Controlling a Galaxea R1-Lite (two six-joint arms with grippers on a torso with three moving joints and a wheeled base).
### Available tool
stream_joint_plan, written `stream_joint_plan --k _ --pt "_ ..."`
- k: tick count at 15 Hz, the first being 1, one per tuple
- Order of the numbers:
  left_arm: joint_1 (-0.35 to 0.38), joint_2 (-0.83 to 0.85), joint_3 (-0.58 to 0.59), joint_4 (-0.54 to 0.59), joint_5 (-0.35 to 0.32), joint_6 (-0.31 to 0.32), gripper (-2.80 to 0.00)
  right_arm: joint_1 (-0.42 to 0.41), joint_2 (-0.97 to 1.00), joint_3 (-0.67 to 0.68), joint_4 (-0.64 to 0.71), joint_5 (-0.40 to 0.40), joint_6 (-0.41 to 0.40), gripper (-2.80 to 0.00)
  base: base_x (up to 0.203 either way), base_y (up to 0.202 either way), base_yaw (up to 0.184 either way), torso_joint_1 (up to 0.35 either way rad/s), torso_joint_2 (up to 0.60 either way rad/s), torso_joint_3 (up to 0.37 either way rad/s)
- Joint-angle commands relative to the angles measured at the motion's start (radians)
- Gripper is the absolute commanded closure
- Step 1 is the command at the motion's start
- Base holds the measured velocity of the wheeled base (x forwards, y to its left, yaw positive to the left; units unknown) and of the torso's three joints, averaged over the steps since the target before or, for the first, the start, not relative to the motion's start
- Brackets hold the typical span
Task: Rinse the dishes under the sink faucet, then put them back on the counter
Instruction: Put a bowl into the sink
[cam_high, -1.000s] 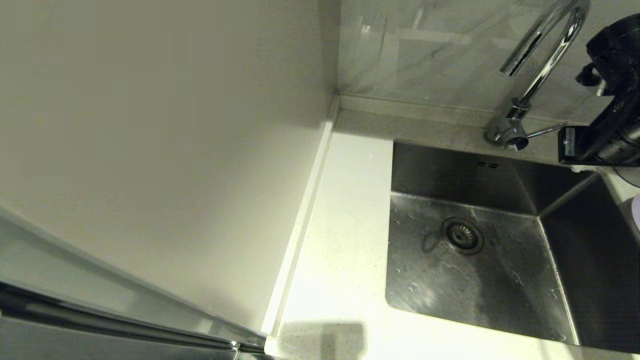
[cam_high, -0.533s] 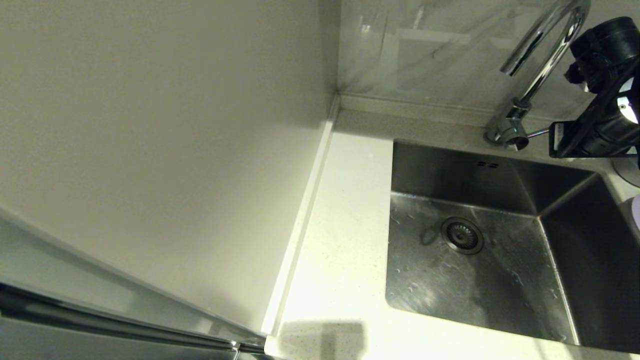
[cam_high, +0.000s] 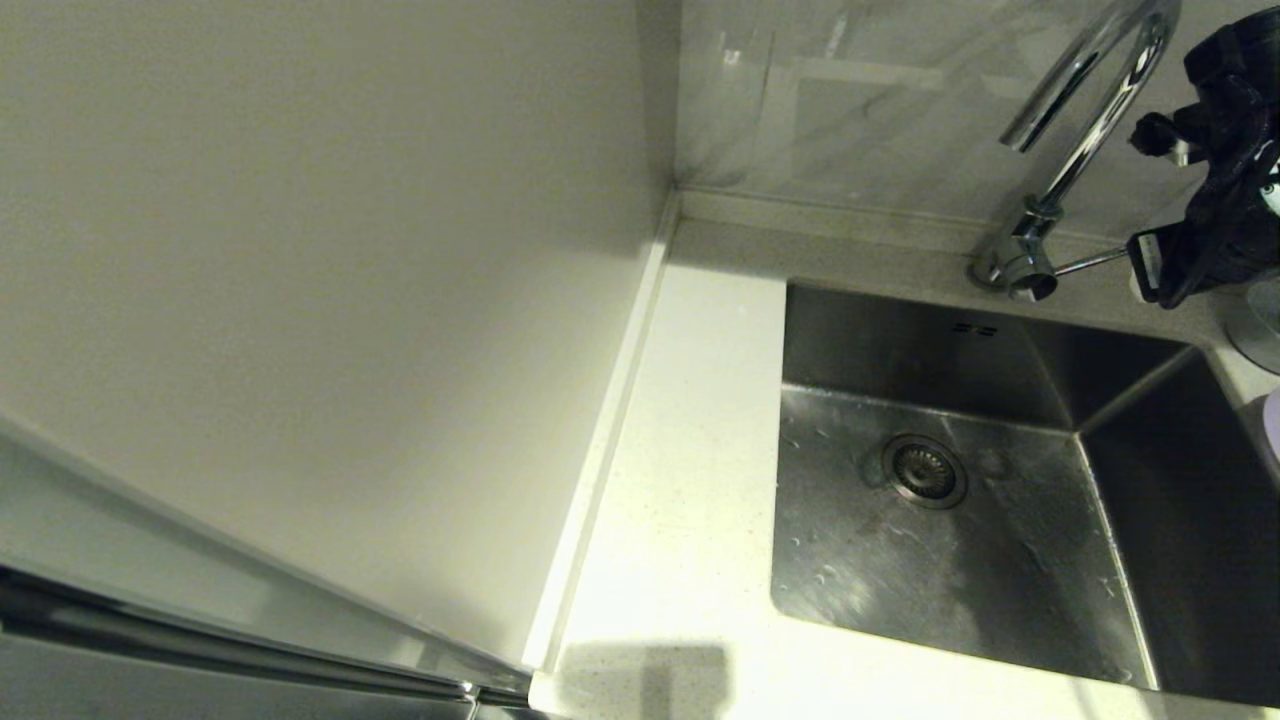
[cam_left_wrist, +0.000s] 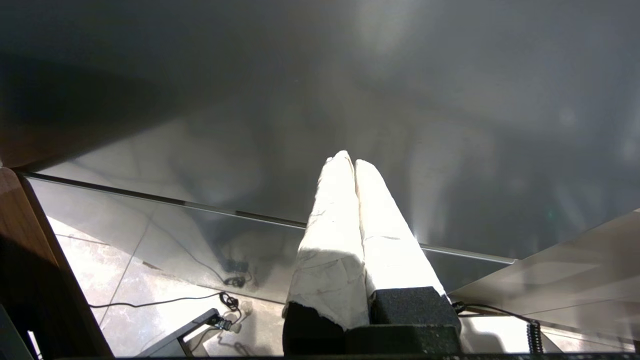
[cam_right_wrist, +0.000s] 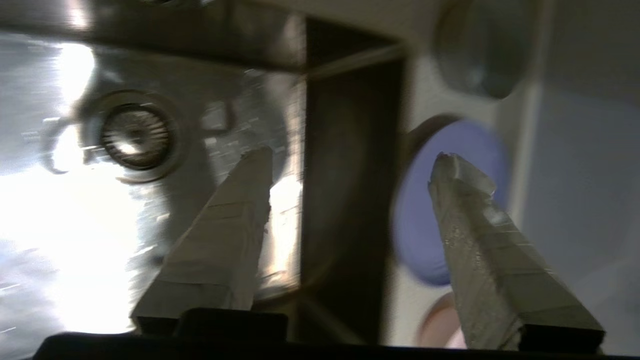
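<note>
The right claw is spreading its fingers wide apart now, nothing between them, after sitting pinched beside the faucet's lever a second ago. In the head view the right arm is drawing back toward 3 o'clock, off the lever tip, at the scene's 2 o'clock corner. The faucet is arching over the sink, whose wet floor is showing its drain strainer as before. Through the wrist camera, the lavender plate is lying on the counter just beside the sink's rim, a pink bowl peeking in near it. The left claw is hanging parked below, fingers pressed together. No readable writing anywhere.
</note>
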Motion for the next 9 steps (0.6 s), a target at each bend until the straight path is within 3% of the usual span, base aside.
stream_joint_plan --k 1,3,5,7,9 --pt "0.000 0.000 0.003 -0.001 0.000 0.000 0.00 -0.073 0.050 -0.005 -0.159 -0.026 -0.204 -2.80 0.000 0.000 0.000 0.000 0.00 0.000" --pt "0.000 0.000 0.003 0.000 0.000 0.000 0.00 -0.125 0.102 -0.004 -0.273 -0.075 -0.310 -2.80 0.000 0.000 0.000 0.000 0.00 0.000" --pt "0.000 0.000 0.003 0.000 0.000 0.000 0.00 -0.132 0.118 0.001 -0.282 -0.087 -0.307 -2.80 0.000 0.000 0.000 0.000 0.00 0.000" --pt "0.000 0.000 0.003 0.000 0.000 0.000 0.00 -0.149 0.122 0.008 -0.280 -0.096 -0.254 -2.80 0.000 0.000 0.000 0.000 0.00 0.000" --pt "0.000 0.000 0.003 0.001 0.000 0.000 0.00 -0.196 0.103 0.028 -0.279 -0.026 -0.230 -2.80 0.000 0.000 0.000 0.000 0.00 0.000"
